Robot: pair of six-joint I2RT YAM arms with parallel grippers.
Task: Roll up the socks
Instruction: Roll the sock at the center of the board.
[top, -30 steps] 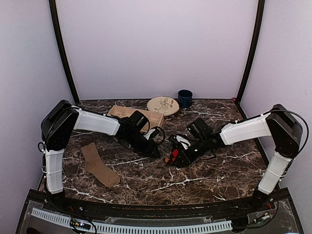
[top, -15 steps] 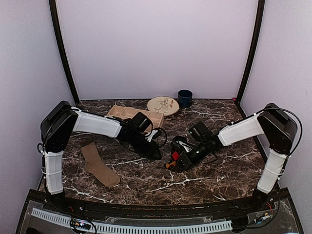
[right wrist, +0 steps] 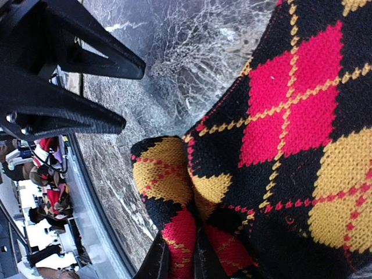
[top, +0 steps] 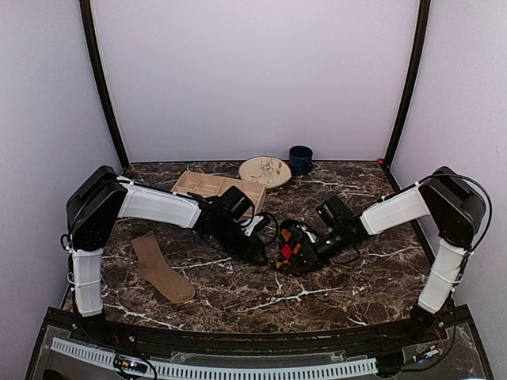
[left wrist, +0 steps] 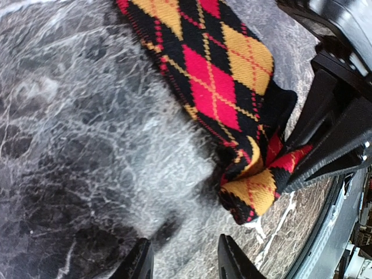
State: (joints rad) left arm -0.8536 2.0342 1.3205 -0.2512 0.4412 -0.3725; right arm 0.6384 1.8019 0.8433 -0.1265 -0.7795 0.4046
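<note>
From above, the right gripper (top: 285,252) is closed on one end of the argyle sock (top: 295,247), which sits bunched at its jaws. The left gripper (top: 258,255) points at it from just beside, and nothing is between its jaws. The tan sock (top: 161,267) lies flat on the marble table (top: 372,277), well apart to the left of the left jaws and untouched. I judge the step in hand to be the first turn of the argyle sock's roll.

In the left wrist view, the left gripper (left wrist: 183,264) stands moderately open over bare marble. The argyle sock (left wrist: 215,87) lies ahead of its jaws, flat for most of its length, with the near end doubled over. The right gripper (left wrist: 334,136) clamps that fold from the far side. The next move probably calls for the left jaws to pin or take the fold so that the roll does not spring open.

In the right wrist view, the right gripper (right wrist: 180,258) has its jaws narrow, and a pinch of the argyle sock (right wrist: 279,133) is squeezed between them. The knit is soft and creased there. The left gripper (right wrist: 70,75) waits just beyond the fold.
</note>
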